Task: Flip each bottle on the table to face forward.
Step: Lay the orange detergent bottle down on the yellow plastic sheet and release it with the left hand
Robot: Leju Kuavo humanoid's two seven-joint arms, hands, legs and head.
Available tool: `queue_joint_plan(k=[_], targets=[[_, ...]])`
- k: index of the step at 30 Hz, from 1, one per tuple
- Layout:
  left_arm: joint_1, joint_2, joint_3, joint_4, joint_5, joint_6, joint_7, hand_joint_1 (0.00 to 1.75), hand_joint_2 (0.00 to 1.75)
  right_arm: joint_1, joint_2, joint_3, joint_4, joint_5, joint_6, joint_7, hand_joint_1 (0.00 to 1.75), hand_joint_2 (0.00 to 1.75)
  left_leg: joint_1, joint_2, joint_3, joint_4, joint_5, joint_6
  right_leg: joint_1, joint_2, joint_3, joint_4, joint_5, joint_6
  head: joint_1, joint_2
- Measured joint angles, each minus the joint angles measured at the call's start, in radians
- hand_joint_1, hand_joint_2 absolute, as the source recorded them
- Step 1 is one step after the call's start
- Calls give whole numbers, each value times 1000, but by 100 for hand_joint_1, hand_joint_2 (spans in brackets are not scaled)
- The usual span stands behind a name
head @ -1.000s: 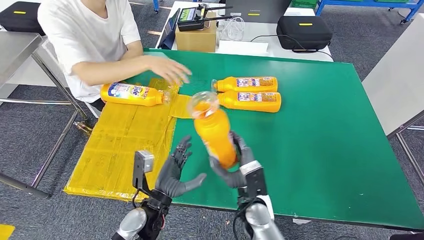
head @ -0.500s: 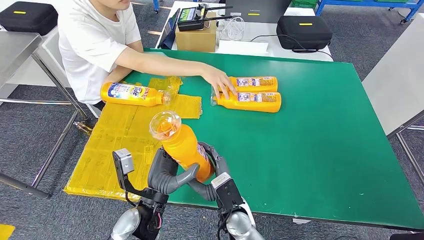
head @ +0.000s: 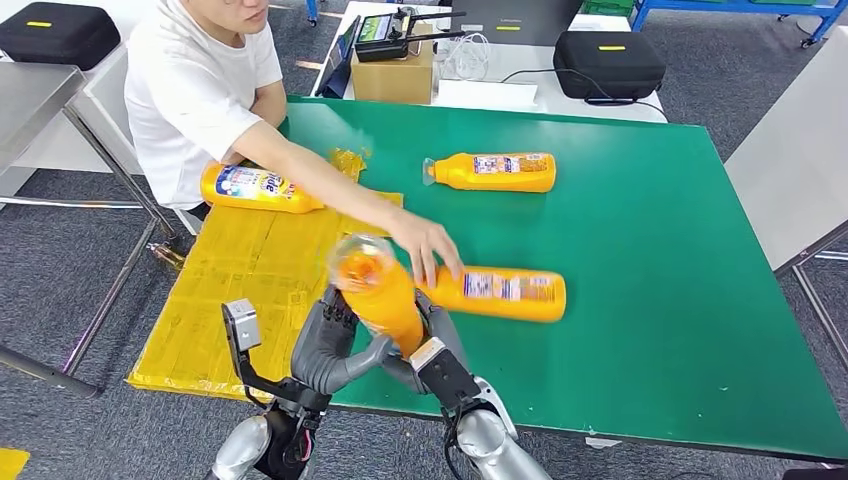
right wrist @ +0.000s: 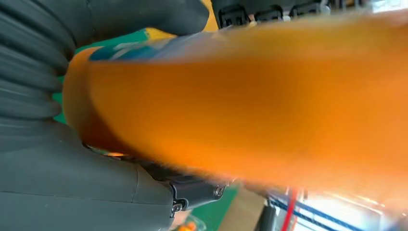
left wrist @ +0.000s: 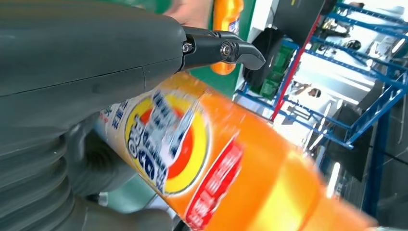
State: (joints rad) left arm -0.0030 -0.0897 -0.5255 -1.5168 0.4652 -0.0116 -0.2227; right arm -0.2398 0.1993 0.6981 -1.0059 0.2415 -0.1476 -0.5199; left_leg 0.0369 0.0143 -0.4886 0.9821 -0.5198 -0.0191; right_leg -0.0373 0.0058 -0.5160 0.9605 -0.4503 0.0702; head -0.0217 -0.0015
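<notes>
Bottles: I count four, all orange. Held bottle (head: 385, 300) sits at the near table edge, tilted, clear cap up, gripped by both left hand (head: 325, 350) and right hand (head: 430, 350). Person's hand (head: 425, 245) touches one lying bottle (head: 505, 293); two more lie farther away.

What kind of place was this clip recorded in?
Probably a robot lab or warehouse-style workshop: a green table on grey carpet, blue metal racking behind, and black equipment cases with a handheld controller nearby.
</notes>
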Motion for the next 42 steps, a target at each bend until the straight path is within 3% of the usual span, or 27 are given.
queue_joint_plan(k=[11, 12, 15, 16, 20, 24, 34, 38, 42], targets=[[-11, -1, 16, 45, -6, 30, 30, 171, 175, -28, -3, 21, 58, 88, -38, 35, 175, 175, 0, 0, 0, 0, 0, 0, 0, 0, 0, 0, 0, 0, 0, 0], [-12, -1, 15, 48, -14, 36, 30, 140, 175, -30, -3, 23, 62, 91, -42, 38, 175, 175, 0, 0, 0, 0, 0, 0, 0, 0, 0, 0, 0, 0, 0, 0], [-13, -1, 12, 52, -51, 59, 22, 12, 175, -33, -3, 26, 72, 99, -50, 45, 175, 175, 0, 0, 0, 0, 0, 0, 0, 0, 0, 0, 0, 0, 0, 0], [-12, -1, 10, 52, -67, 67, 17, 0, 175, -34, -3, 28, 75, 100, -52, 47, 175, 175, 0, 0, 0, 0, 0, 0, 0, 0, 0, 0, 0, 0, 0, 0], [-13, -1, 2, 52, -103, 87, 24, 0, 175, -33, -3, 38, 85, 101, -62, 54, 175, 175, 0, 0, 0, 0, 0, 0, 0, 0, 0, 0, 0, 0, 0, 0], [-9, 0, 0, 52, -83, 89, 51, 0, 0, -26, -3, 40, 94, 96, -78, 63, 175, 175, 0, 0, 0, 0, 0, 0, 0, 0, 0, 0, 0, 0, 0, 0], [10, 2, -1, 47, -103, 135, 68, 0, 0, -19, 4, 38, 107, 62, -70, 74, 175, 175, 0, 0, 0, 0, 0, 0, 0, 0, 0, 0, 0, 0, 0, 0], [23, 12, -10, 31, -119, 155, 91, 0, 0, -18, 7, 37, 115, 98, -129, 104, 175, 175, 0, 0, 0, 0, 0, 0, 0, 0, 0, 0, 0, 0, 0, 0], [34, 20, -18, 17, -211, 237, 87, 0, 0, -26, 6, 39, 127, 198, -206, 168, 175, 175, 0, 0, 0, 0, 0, 0, 0, 0, 0, 0, 0, 0, 0, 0]])
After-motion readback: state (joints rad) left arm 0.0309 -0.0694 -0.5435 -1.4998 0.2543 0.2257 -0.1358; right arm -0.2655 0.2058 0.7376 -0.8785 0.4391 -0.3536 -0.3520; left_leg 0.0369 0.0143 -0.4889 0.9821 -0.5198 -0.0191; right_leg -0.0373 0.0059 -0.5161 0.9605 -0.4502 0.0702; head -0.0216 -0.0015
